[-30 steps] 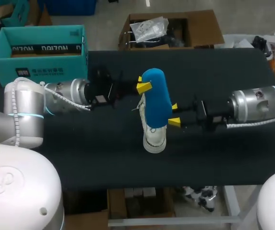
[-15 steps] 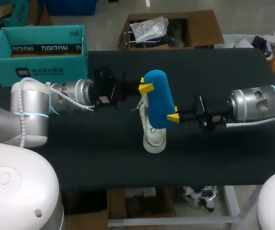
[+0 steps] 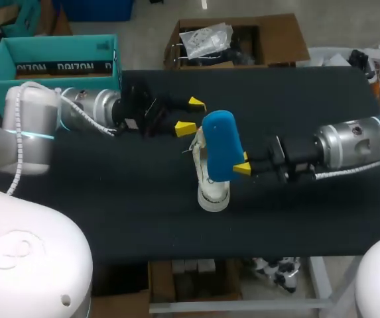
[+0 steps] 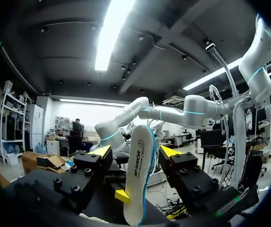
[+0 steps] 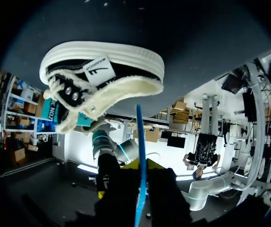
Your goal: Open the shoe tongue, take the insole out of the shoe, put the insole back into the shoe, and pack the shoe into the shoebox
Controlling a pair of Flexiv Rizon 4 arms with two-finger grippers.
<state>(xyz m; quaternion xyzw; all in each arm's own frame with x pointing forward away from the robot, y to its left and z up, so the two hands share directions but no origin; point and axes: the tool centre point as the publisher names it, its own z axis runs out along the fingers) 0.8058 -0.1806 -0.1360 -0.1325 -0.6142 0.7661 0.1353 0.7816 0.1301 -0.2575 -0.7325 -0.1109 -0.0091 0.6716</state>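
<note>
right fingers (image 3: 243,163) are clamped on the blue foam insole (image 3: 221,146), gripping it by one long edge. it stands tilted, lower end just over the mouth of the black-and-white canvas sneaker (image 3: 213,189), which sits on the black desk (image 3: 110,199). left fingers (image 3: 190,115) are spread wide and holding nothing. they're just beside the insole's upper end, not touching it; from the left wrist the insole (image 4: 137,179) lines up in the gap ahead. my read: insole is out, next is feeding it back in. risks: nothing is holding the sneaker, so pushing the insole down could skid or tip it. the foam could buckle, or catch on the tongue or collar, if the angle is off. a one-edge grip may also let it pivot. teal cardboard shoebox (image 3: 57,63) is well apart, by the desk's far left corner.
</note>
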